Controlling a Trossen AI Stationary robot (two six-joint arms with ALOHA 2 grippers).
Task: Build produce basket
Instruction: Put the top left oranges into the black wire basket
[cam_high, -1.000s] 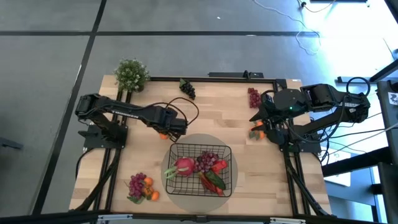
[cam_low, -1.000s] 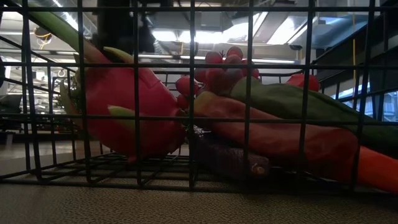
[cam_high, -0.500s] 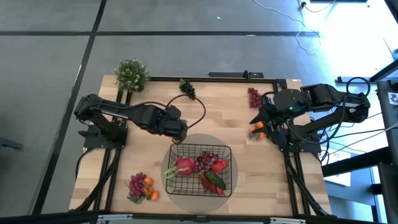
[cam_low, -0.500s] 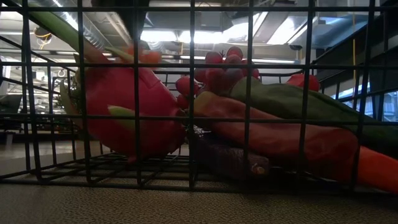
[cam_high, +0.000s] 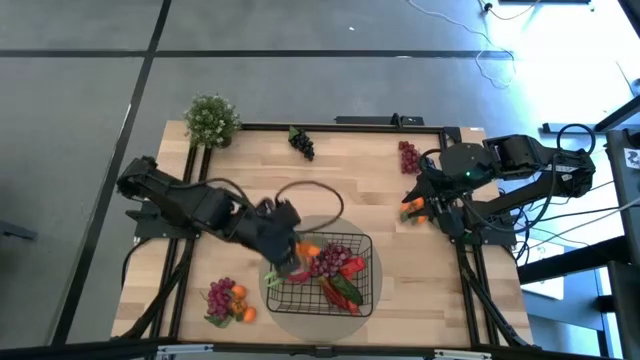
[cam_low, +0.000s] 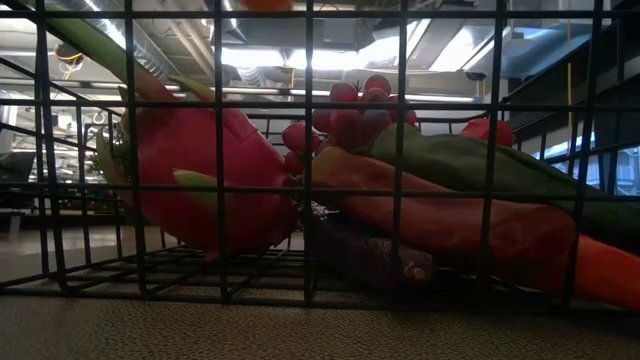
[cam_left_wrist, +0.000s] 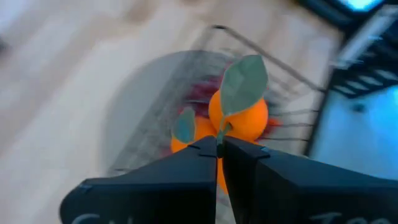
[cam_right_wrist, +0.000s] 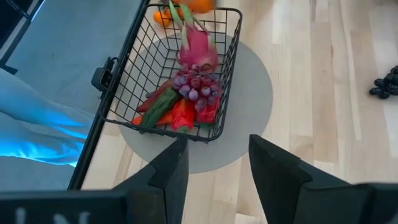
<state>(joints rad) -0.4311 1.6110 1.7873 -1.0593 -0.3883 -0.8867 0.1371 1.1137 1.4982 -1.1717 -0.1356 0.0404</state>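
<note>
The left tool (cam_left_wrist: 219, 149) hangs over the far-left corner of the black wire-mesh basket (cam_high: 362, 243), its two dark fingers pressed together on the stem of a small cluster of toy oranges with green leaves (cam_left_wrist: 237, 115). In the high view the oranges (cam_high: 310, 250) show just inside the basket's rim, above the produce already there.

The basket sits on a round grey mat (cam_high: 300, 315) toward the front middle of the pale wooden desk (cam_high: 350, 180). Inside it lie a pink radish-like piece with green tips (cam_low: 205, 180), a bunch of red-purple grapes (cam_high: 330, 260), a green cucumber (cam_low: 470, 165) and red peppers (cam_right_wrist: 180, 113), all crowded together against the mesh.

The right tool (cam_right_wrist: 214, 158) waits by the right edge of the desk with its fingers parted and nothing between them. Just beside that arm lies a cluster of toy oranges with green leaves (cam_high: 412, 208), and near it, toward the far edge, a bunch of red grapes (cam_high: 408, 155).

A dark grape bunch (cam_high: 301, 142) rests near the far edge, a bushy green potted plant (cam_high: 211, 120) stands at the far-left corner, and a small heap of purple grapes and oranges (cam_high: 227, 299) lies at the front left, well apart from the basket.
</note>
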